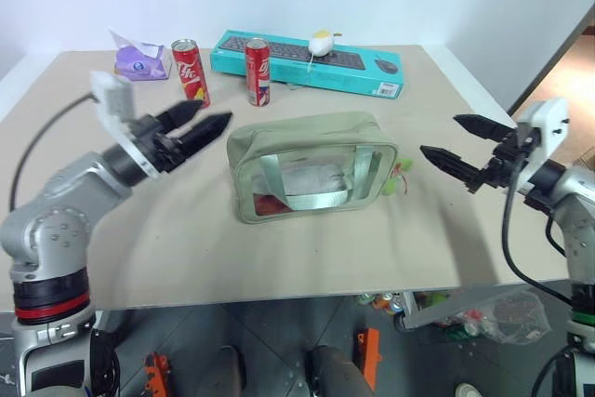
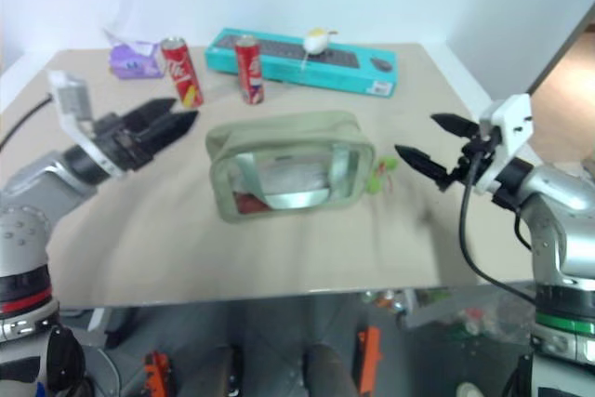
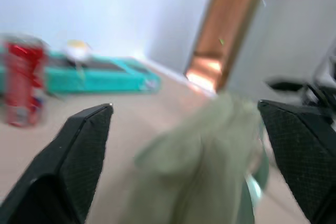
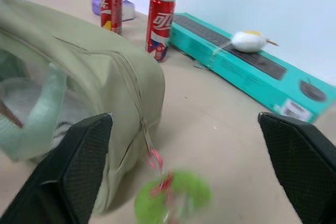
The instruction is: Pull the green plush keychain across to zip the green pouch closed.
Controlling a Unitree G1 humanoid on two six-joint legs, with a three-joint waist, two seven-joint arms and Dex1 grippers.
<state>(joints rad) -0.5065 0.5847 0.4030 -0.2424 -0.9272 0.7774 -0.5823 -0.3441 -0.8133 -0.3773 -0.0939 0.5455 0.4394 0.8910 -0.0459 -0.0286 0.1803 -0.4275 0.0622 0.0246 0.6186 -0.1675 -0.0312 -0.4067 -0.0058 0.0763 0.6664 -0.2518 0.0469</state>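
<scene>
Where the beige table (image 1: 390,258) ends, grey floor (image 1: 270,341) shows.

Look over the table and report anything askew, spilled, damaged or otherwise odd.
Nothing is spilled or damaged. The green pouch sits upright, with the green plush keychain hanging at its right end. Both red cans stand upright. One oddity: a white-and-yellow plush toy rests on the teal keyboard box.

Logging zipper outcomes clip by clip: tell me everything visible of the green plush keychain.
The green plush keychain is a small fuzzy lime-green charm with pink-red string bits. It hangs from the zipper pull at the end of the green pouch on the robot's right, lying on the table. Neither gripper touches it; the right gripper is nearest, open.
</scene>
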